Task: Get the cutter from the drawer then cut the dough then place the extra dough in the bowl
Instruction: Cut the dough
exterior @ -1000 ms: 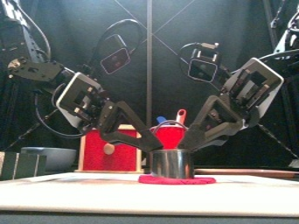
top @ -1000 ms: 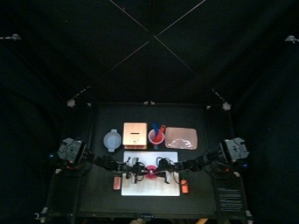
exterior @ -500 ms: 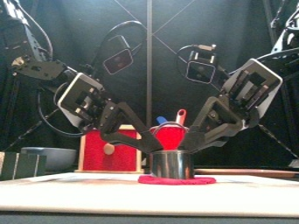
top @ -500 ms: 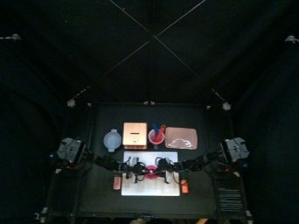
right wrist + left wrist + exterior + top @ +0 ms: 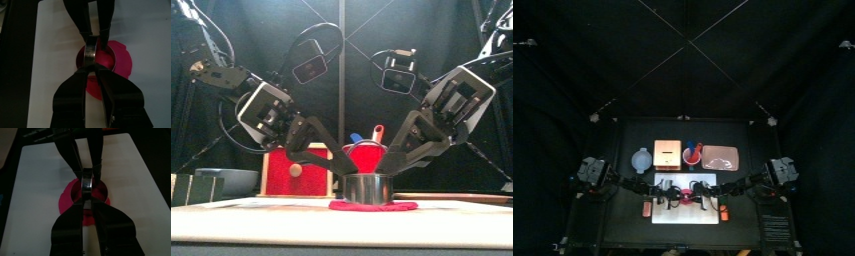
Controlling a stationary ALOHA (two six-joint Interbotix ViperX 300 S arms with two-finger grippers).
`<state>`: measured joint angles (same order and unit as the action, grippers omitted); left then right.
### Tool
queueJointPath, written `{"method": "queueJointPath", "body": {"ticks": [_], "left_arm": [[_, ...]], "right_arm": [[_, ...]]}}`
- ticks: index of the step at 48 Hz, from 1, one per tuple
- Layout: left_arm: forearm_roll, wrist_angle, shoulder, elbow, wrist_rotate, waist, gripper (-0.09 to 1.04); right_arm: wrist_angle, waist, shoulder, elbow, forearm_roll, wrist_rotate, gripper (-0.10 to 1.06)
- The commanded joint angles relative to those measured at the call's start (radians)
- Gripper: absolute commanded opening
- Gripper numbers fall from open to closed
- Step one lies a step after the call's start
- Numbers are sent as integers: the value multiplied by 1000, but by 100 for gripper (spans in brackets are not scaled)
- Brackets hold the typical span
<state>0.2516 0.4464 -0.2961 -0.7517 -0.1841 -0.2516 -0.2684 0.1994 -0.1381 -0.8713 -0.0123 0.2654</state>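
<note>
The round metal cutter (image 5: 368, 187) stands upright on the flat red dough (image 5: 374, 207), in the middle of the white cutting board (image 5: 251, 205). My left gripper (image 5: 344, 171) comes down from the left and is shut on the cutter's rim. From the right, my right gripper (image 5: 393, 171) is shut on the opposite rim. In the left wrist view my jaws pinch the cutter (image 5: 87, 182) over the dough (image 5: 72, 203). The right wrist view shows the same hold on the cutter (image 5: 91, 47) from the other side, with dough (image 5: 124, 62) spreading past it. In the top view the dough (image 5: 683, 197) lies between both grippers.
Behind the board stand the wooden box (image 5: 668, 153) with its red drawer front (image 5: 298, 170), the blue-grey bowl (image 5: 640, 159) at back left, a red cup (image 5: 369, 155) holding toy knives, and the pink tray (image 5: 720, 157) at back right.
My left arm's wrist has barely moved. The cutter and the dough stay where they were; the right arm has moved slightly down and turned a little.
</note>
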Motion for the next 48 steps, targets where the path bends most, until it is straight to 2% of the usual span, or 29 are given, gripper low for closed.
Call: {"method": "queueJointPath", "body": {"ticks": [1,48], "left_arm": [[-11,-54,-6,-14,-2,-25,48],[-6,-115,-92,8,2,-32,48]], "right_arm": [[57,14,-41,-11,6,9,45],[120,6,-97,11,6,9,44]]}}
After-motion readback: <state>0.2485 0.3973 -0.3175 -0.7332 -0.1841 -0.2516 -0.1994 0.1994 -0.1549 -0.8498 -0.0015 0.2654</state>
